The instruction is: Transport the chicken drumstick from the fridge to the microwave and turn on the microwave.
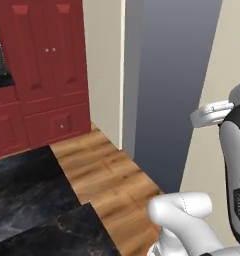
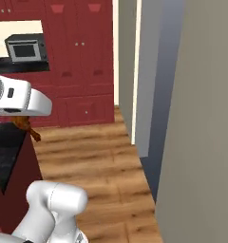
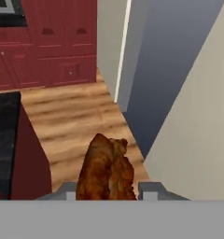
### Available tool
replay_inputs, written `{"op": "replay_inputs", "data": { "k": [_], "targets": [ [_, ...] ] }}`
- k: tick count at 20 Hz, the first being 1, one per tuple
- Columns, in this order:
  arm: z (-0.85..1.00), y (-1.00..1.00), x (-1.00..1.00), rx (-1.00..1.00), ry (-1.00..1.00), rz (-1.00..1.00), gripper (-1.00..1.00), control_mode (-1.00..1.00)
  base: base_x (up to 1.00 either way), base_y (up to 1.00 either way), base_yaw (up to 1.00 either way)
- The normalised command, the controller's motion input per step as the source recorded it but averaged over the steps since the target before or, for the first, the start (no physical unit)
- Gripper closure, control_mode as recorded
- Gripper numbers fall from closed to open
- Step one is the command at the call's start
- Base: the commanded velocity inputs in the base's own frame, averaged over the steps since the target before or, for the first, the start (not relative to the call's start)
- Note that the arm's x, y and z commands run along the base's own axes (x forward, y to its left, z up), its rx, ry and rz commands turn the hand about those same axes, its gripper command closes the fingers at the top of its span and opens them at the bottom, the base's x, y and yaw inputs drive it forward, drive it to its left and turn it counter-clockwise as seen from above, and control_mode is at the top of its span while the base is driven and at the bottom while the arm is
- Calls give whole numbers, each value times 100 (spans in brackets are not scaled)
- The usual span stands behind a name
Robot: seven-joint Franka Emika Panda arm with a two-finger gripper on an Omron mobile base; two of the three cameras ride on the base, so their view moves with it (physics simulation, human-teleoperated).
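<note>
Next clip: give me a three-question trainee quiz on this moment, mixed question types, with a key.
1. True or false: the tool is shut on the chicken drumstick.
2. What lies below the drumstick in the hand view? A) wooden floor B) a sink C) a plate
3. Fill in: the cabinets beyond the floor are dark ____.

Key: 1 true, the drumstick sits between the fingertips. 2 A. 3 red.
</note>
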Motion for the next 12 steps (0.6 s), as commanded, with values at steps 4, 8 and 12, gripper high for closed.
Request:
{"op": "replay_inputs", "data": {
  "k": [4, 8, 12],
  "targets": [
    [0, 0, 0, 0, 0, 0, 100, 100, 100, -19, 32],
    [0, 0, 0, 0, 0, 0, 100, 100, 99, -25, 35],
    [0, 0, 0, 0, 0, 0, 100, 100, 97, -11, 34]
  ]
}}
